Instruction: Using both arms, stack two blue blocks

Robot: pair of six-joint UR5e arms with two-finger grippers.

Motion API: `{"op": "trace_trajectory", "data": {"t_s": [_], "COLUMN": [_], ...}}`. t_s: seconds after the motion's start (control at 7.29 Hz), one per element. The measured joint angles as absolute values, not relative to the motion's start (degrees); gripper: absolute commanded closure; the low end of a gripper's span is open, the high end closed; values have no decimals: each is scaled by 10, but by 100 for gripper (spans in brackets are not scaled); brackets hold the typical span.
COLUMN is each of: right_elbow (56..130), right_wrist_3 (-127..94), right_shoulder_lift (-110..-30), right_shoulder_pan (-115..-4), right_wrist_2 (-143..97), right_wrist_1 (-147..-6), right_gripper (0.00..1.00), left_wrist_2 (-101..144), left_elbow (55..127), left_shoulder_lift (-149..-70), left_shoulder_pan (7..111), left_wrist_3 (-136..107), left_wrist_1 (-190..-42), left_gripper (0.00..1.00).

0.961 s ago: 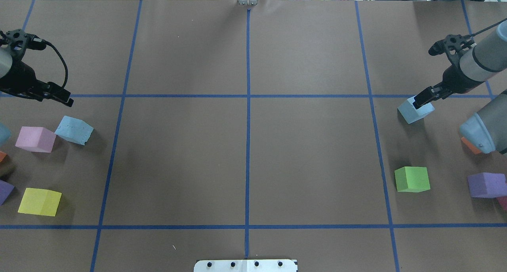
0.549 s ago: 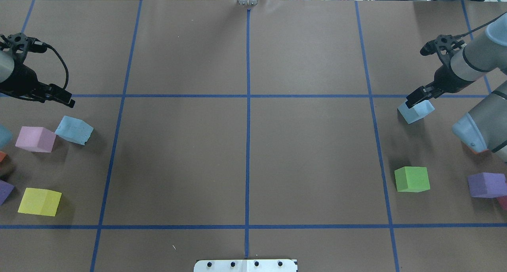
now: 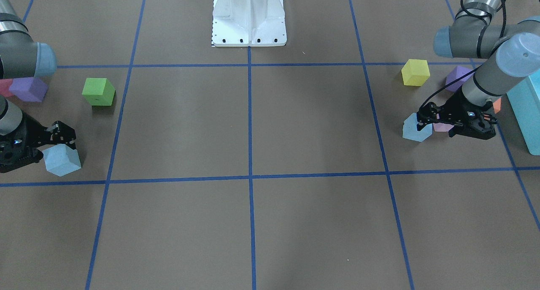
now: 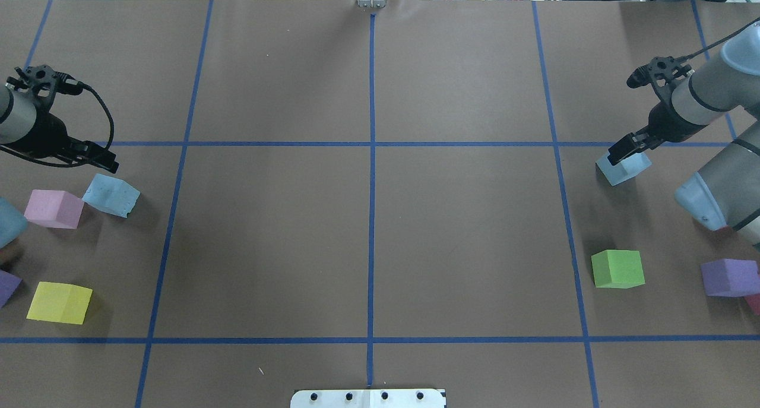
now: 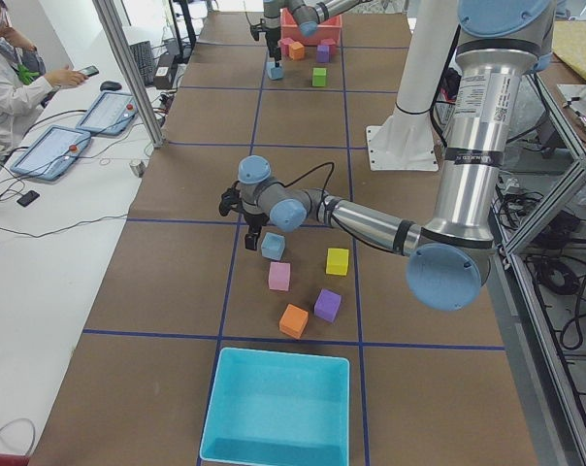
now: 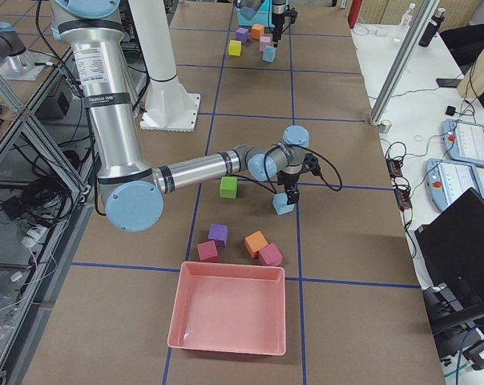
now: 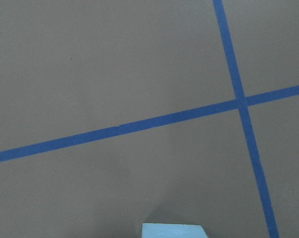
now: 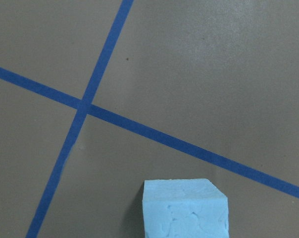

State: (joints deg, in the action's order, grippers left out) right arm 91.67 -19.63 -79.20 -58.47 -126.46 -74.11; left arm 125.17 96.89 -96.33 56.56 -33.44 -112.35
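One pale blue block (image 4: 111, 195) lies at the table's left, next to a pink cube. My left gripper (image 4: 108, 163) hangs open just behind and above this block without touching it; the left wrist view shows only the block's top edge (image 7: 173, 231). The other blue block (image 4: 628, 169) lies at the right, on the table. My right gripper (image 4: 618, 152) is open and stands over its far edge. The right wrist view shows this block (image 8: 185, 210) close below. In the front-facing view the left block (image 3: 417, 129) is at the right and the right block (image 3: 62, 160) at the left.
A pink cube (image 4: 53, 208), a yellow cube (image 4: 59, 302) and a purple cube (image 4: 7, 286) lie near the left block. A green cube (image 4: 617, 269) and a purple cube (image 4: 729, 277) lie at the right. A turquoise bin (image 5: 274, 408) and a pink bin (image 6: 230, 317) stand at the table's ends.
My left gripper has moved down and closer to the left blue block. My right gripper has shifted slightly left over the right blue block. Neither block has moved.
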Motion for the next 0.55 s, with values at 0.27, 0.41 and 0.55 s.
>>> {"op": "trace_trajectory", "data": {"t_s": [0.27, 0.41, 0.55], "right_elbow": [915, 909, 898], "right_wrist_3": [-195, -194, -191], "right_shoulder_lift": [-791, -787, -779], "right_shoulder_pan": [-583, -582, -580], "right_wrist_2": [-1265, -1264, -1264], "right_wrist_1": [-741, -741, -741], "right_gripper": [1, 1, 1], "left_wrist_2": [1247, 1244, 1234], "left_elbow": [980, 980, 979], "left_shoulder_lift": [-951, -949, -948], "left_shoulder_pan": [556, 552, 544], "left_wrist_3": [-336, -336, -337], "left_wrist_1": [-1124, -1124, -1124], "left_gripper": [1, 1, 1]}}
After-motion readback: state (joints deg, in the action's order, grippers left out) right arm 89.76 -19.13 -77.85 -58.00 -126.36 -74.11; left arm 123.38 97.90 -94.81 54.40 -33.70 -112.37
